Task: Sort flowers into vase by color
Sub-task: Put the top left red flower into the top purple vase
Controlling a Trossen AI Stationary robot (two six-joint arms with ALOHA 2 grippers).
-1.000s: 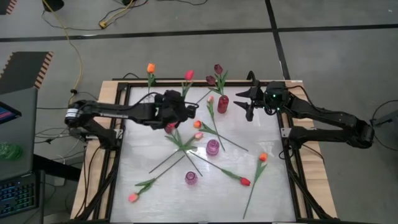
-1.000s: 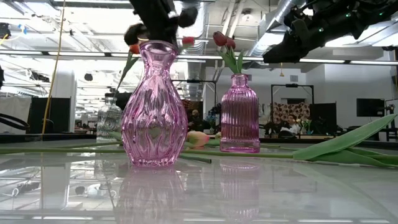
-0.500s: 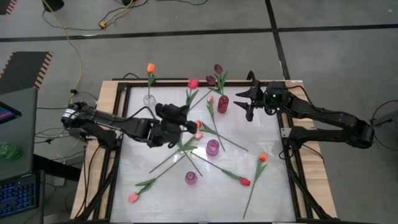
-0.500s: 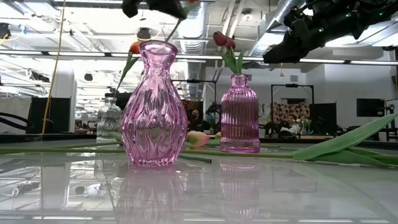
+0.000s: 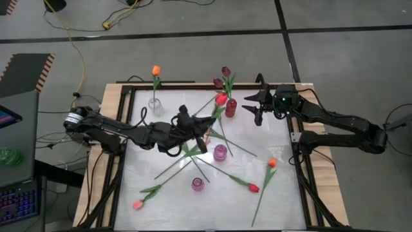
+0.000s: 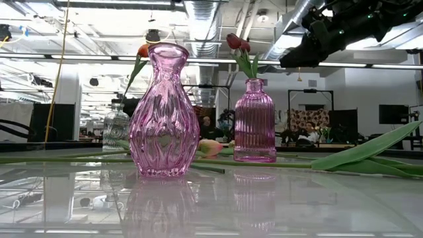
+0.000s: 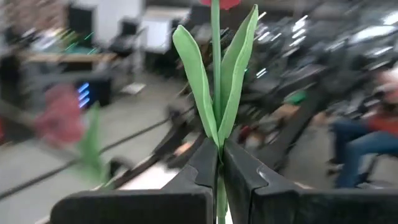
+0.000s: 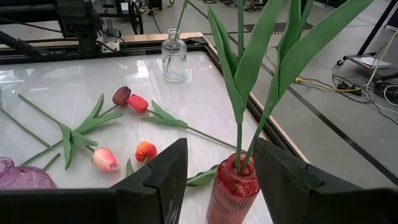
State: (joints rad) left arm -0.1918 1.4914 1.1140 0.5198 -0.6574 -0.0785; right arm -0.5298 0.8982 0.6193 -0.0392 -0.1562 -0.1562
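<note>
The flowers (image 5: pixel 193 151) are artificial tulips with long thin green stems, narrow green leaves and small heads in orange, red, dark maroon and pink. Most are lying loose and crossing one another over the centre and lower half of the white table (image 5: pixel 283 193) in the high view. One red tulip (image 5: pixel 221 99) is being carried above the table, just left of the red vase, its stem running down and left into the left gripper (image 5: pixel 207 122).

The left arm is reaching from the left edge toward the frame centre. Its fingers (image 7: pixel 202 168) are closing tight on the stem just below the two leaves. The right gripper (image 5: pixel 250 106) is hovering at upper centre-right, immediately right of the red vase, with its jaws standing partly open and holding nothing.

Containers, largest first:
1. The bulbous pink vase (image 6: pixel 163 112) is standing nearest the low camera, left of centre; no stem is showing in its mouth.
2. The ribbed pink vase (image 6: pixel 254 120) is standing farther back, at centre. The maroon heads above it belong to the red vase behind it.
3. The red vase (image 5: pixel 230 107) is holding two dark maroon tulips (image 5: pixel 223 76) upright at upper centre.
4. The clear vase (image 5: pixel 154 102) is holding one orange tulip (image 5: pixel 156 70) at upper left of the table.
</note>
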